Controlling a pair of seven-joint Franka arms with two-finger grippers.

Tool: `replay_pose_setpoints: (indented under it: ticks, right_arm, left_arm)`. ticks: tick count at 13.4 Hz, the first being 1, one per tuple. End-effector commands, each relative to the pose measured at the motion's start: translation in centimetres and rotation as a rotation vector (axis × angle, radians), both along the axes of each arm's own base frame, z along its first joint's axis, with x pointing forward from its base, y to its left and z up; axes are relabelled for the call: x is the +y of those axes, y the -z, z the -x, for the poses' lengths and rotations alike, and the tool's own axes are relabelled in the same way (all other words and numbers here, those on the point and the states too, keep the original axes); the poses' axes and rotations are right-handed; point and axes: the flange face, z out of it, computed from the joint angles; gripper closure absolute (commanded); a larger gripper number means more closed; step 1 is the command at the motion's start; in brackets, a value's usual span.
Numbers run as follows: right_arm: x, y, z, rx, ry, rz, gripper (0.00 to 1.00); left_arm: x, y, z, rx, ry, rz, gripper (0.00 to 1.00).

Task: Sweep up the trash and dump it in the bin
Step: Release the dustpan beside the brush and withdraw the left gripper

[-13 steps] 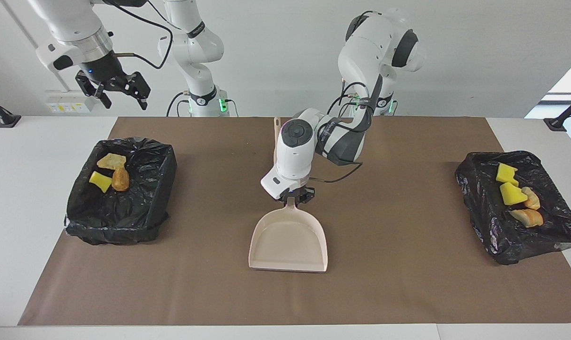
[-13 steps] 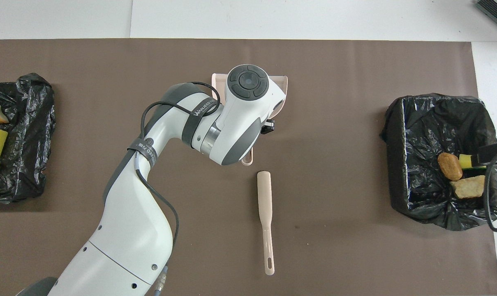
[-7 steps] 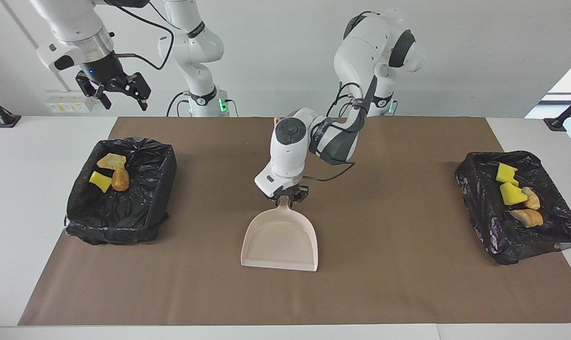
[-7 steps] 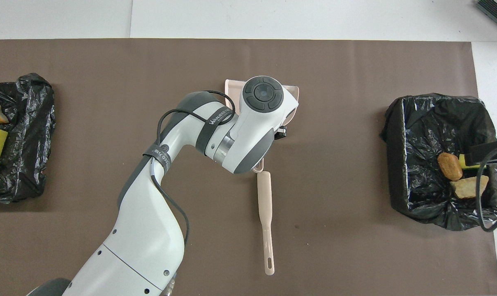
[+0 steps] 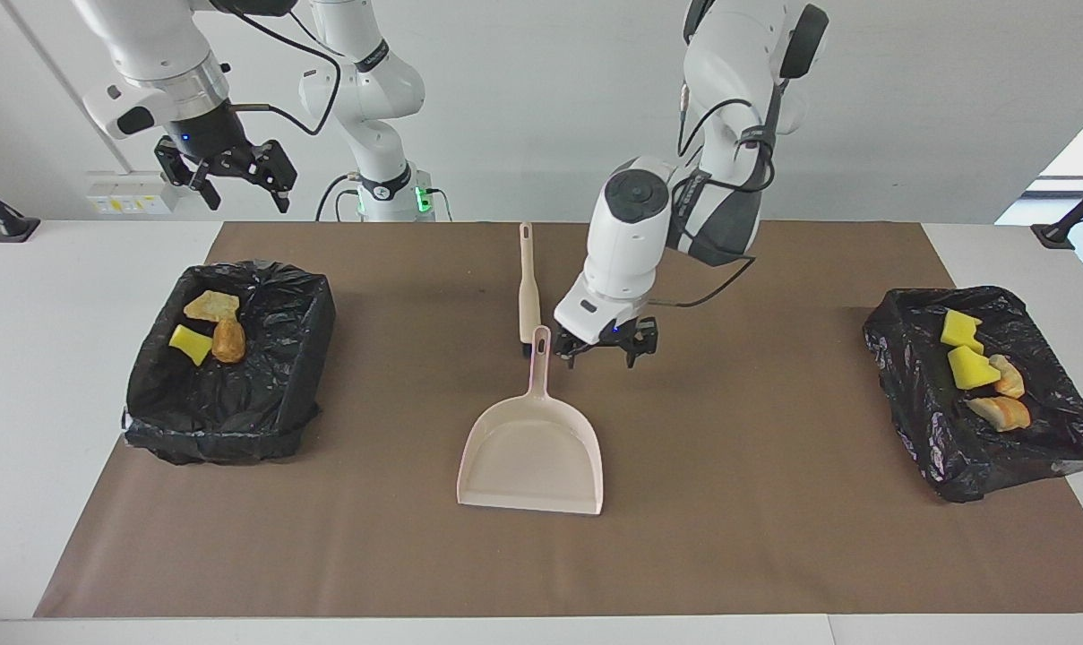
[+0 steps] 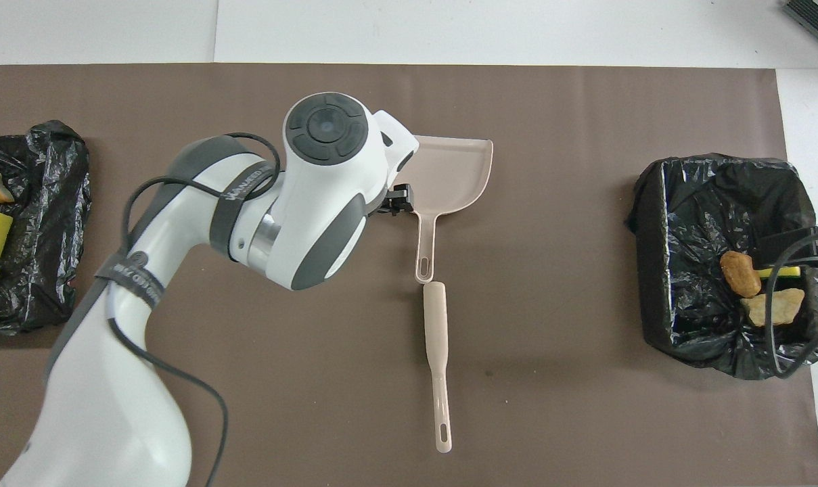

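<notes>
1. Noting the scene: the pale pink dustpan [image 5: 532,448] lies flat near the middle of the brown mat [image 5: 774,537], mouth toward the mat's edge farthest from the robots, handle toward them. The matching brush [image 5: 528,282] lies in line with it, its head just at the handle's end, nearer to the robots.
2. Left gripper [image 5: 606,348] hangs low over the mat beside the dustpan handle, toward the left arm's end, jaws spread wide and holding nothing. We judge it is clear of the pan.
3. Right gripper [image 5: 233,170] hangs high over the bin at its own end, fingers spread, empty; that arm waits.
4. The trash is all in bins, none on the mat. Three pieces [image 5: 208,327] lie in the black-lined bin [image 5: 236,421] at the right arm's end of the mat: a yellow sponge chunk, a beige lump, a brown bread-like piece. Four pieces [image 5: 980,372] lie in the second lined bin [image 5: 944,466] at the left arm's end.
5. Why so placed, in our judgement: pan and brush are parked centrally, handles aligned, within either arm's reach; sweeping and dumping look done.
6. Change against a second ago: the left gripper was clamped on the dustpan handle; it has since let go, lifted and drawn off sideways. The pan shifted slightly toward the right arm's end before release. The right gripper barely moved.
</notes>
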Motion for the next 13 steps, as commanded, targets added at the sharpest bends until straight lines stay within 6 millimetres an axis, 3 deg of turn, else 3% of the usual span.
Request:
replay_pose_setpoints:
  ticks: [1, 2, 4, 10, 13]
  right_arm:
    - [-0.1, 0.0, 0.7, -0.01, 0.024, 0.001, 0.0]
    - [-0.4, 0.1, 0.7, -0.004, 0.022, 0.0, 0.0]
    - [-0.3, 0.0, 0.7, -0.005, 0.017, 0.012, 0.0]
    - [-0.4, 0.1, 0.0, -0.041, -0.005, 0.058, 0.0]
    - [-0.6, 0.1, 0.0, -0.039, -0.012, 0.06, 0.0]
  left_arm:
    - [7.9, -2.8, 4.0, 0.002, 0.041, -0.024, 0.0]
    - [11.1, -4.6, 5.2, 0.003, 0.076, -0.03, 0.0]
    - [14.1, -7.6, 8.1, 0.07, 0.142, -0.057, 0.0]
    - [23.9, -21.1, 8.4, 0.053, 0.21, -0.035, 0.0]
    - [26.5, -22.5, 6.8, 0.084, 0.179, -0.018, 0.0]
